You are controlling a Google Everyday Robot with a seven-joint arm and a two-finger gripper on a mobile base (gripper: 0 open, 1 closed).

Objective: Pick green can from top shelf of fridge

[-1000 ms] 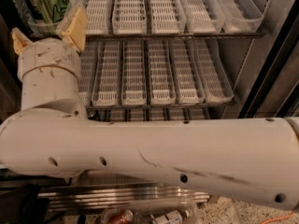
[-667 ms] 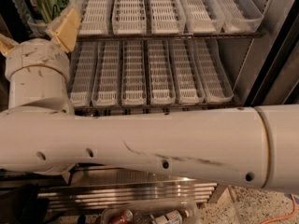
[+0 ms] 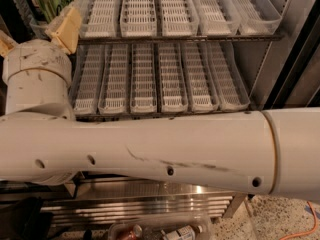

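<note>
Lower-rack lane trays (image 3: 144,79): white, slotted, long, set side by side in one row, front ends lined up (gripper (image 3: 36,34) sits up-left of row, fingers spread). Bottom edge of view: clear plastic bin (image 3: 202,221), rim only partly in view. Inside bin: bottle with white label (image 3: 181,232) lying on side; reddish item (image 3: 131,231) just beside it, kind unclear. Speckled light floor (image 3: 280,214) at lower right. Orange cable (image 3: 313,219) lying on floor near right edge. Dark shape (image 3: 20,221) at lower left, not identifiable.
</note>
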